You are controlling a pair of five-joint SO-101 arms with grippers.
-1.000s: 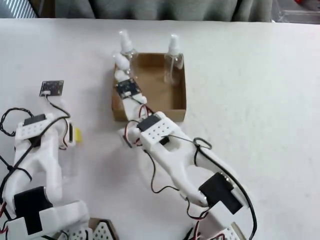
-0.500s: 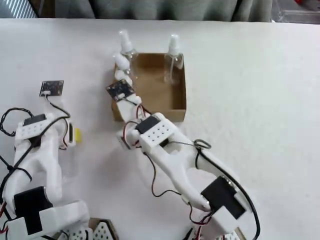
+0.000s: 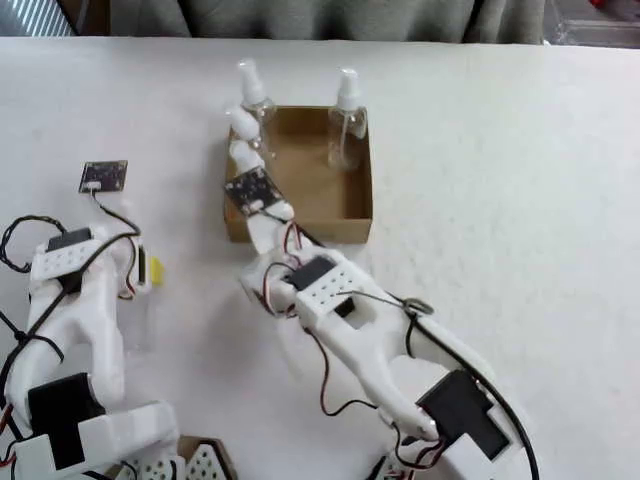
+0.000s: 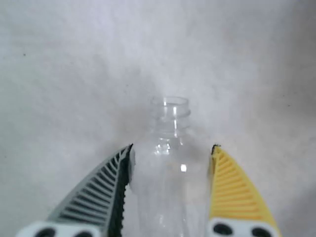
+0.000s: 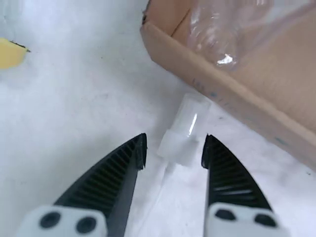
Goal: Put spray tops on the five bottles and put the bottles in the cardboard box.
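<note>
A clear bottle with a bare threaded neck stands between the grey and yellow fingers of my left gripper, which is shut on it. A white spray top lies on the table against the outer wall of the cardboard box. My right gripper hangs open over it, one finger on each side, not touching. In the high view the box holds a capped bottle at its back right. Two more capped bottles stand at its back left corner.
The right arm stretches from the front to the box's front left corner. The left arm stays at the left, its yellow finger showing. A small circuit board lies left of the box. White table lies open to the right.
The right arm has drawn back toward the front and its wrist has swung from over the box's left wall to the front left corner. The left arm has kept still.
</note>
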